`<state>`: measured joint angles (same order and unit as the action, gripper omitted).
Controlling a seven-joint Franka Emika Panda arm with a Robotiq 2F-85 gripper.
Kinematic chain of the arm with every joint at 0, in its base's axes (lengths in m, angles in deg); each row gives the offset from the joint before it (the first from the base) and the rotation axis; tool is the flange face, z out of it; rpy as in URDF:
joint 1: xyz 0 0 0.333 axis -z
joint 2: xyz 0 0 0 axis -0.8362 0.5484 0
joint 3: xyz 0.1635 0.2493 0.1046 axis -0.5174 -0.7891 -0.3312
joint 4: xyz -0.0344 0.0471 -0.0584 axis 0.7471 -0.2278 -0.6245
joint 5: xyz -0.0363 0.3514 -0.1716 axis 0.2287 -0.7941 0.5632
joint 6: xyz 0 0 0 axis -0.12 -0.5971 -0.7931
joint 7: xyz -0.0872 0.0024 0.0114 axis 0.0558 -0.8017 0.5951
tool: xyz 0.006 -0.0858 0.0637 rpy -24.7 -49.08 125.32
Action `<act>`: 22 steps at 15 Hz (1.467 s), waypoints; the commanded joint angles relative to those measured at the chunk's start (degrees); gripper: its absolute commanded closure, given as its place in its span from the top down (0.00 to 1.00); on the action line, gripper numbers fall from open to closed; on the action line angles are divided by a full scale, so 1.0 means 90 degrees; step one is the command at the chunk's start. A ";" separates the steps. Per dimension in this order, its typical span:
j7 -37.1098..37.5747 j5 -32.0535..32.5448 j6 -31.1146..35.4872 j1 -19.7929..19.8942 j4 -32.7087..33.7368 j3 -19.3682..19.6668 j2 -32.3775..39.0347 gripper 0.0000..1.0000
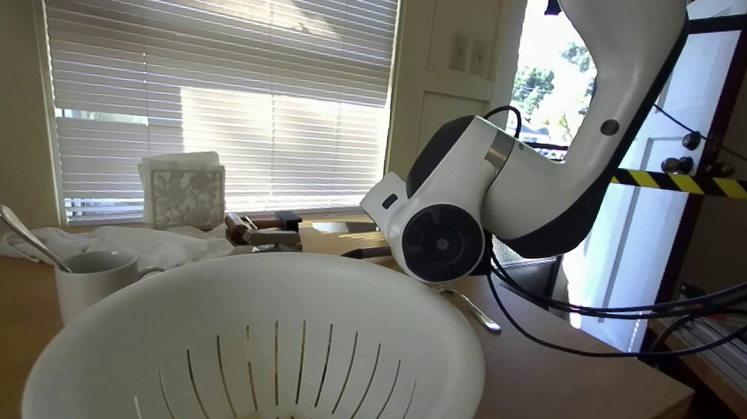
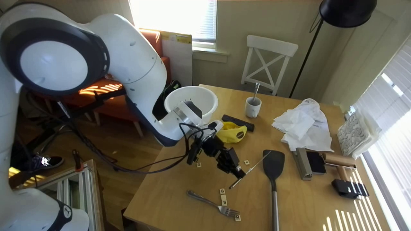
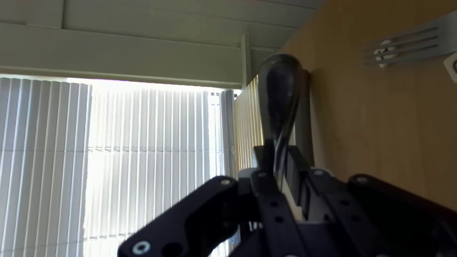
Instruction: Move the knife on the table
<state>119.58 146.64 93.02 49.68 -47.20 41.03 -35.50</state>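
Observation:
The knife (image 2: 255, 168) is a thin silver utensil, held level-looking at the table's window-side half. Its tip overlaps the black spatula head in that exterior view. Its blade (image 1: 344, 227) shows left of the arm in an exterior view. My gripper (image 2: 241, 173) is shut on it; the wrist view shows the dark, rounded handle end (image 3: 280, 84) sticking out past the fingertips (image 3: 279, 155). The knife appears to be above the light tan table (image 2: 179, 189), but its height is hard to tell. In an exterior view my gripper is hidden behind the arm; the table (image 1: 571, 394) shows there too.
A fork (image 2: 208, 202) and several letter tiles (image 2: 223, 197) lie near the gripper. A black spatula (image 2: 273, 173) lies beside the knife. A white colander (image 2: 192, 96), yellow bag (image 2: 231, 133), mug (image 2: 253, 107), white cloth (image 2: 300, 125) and stapler (image 2: 302, 163) stand around.

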 commanded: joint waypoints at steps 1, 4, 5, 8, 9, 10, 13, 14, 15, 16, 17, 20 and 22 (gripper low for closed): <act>-0.0006 0.0055 -0.0087 0.0159 0.0009 -0.0177 0.0005 0.16; -0.0006 0.0055 -0.0087 0.0159 0.0009 -0.0177 0.0005 0.16; -0.0006 0.0055 -0.0087 0.0159 0.0009 -0.0178 0.0005 0.16; -0.0006 0.0055 -0.0087 0.0159 0.0009 -0.0178 0.0005 0.16; -0.0006 0.0055 -0.0087 0.0159 0.0009 -0.0178 0.0005 0.16; -0.0006 0.0055 -0.0087 0.0159 0.0009 -0.0178 0.0005 0.16; -0.0006 0.0055 -0.0087 0.0159 0.0009 -0.0178 0.0005 0.16; -0.0006 0.0055 -0.0087 0.0159 0.0009 -0.0178 0.0005 0.16; -0.0006 0.0055 -0.0087 0.0159 0.0009 -0.0179 0.0005 0.16; -0.0006 0.0055 -0.0087 0.0159 0.0009 -0.0179 0.0005 0.16; -0.0006 0.0055 -0.0087 0.0159 0.0009 -0.0179 0.0005 0.16; -0.0006 0.0055 -0.0087 0.0160 0.0009 -0.0179 0.0005 0.04; -0.0102 0.0116 -0.0288 0.0083 0.0002 -0.0175 0.0101 0.04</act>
<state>119.44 146.63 92.95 49.98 -47.20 40.67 -35.48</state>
